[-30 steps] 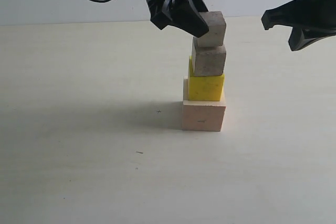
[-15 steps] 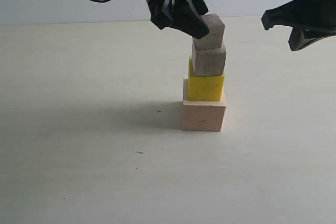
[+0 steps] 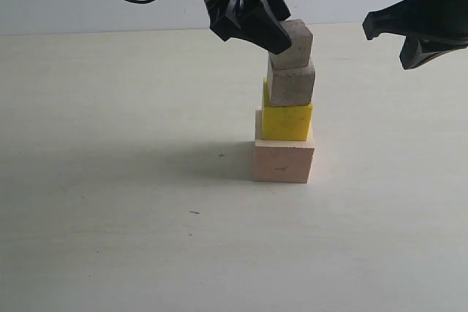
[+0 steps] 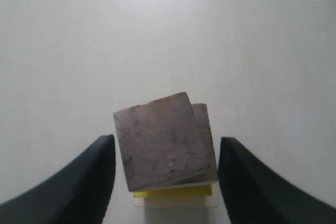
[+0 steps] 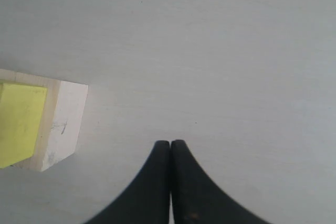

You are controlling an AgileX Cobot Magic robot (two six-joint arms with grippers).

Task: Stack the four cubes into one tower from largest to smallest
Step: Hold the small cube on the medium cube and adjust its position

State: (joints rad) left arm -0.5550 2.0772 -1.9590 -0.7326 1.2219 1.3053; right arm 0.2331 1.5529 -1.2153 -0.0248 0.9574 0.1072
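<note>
The tower [image 3: 287, 104] of four cubes stands on the pale table [image 3: 110, 239], right of centre in the exterior view. The large pinkish cube [image 3: 284, 161] forms the base, then the yellow cube [image 3: 287, 122], the tan cube [image 3: 291, 82] and the smallest cube [image 3: 295, 40], turned slightly askew. The left gripper [image 4: 165, 141] flanks the smallest cube, jaws apart with a thin gap showing. The right gripper [image 5: 169, 143] hangs off to the right, jaws pressed together on nothing.
</note>
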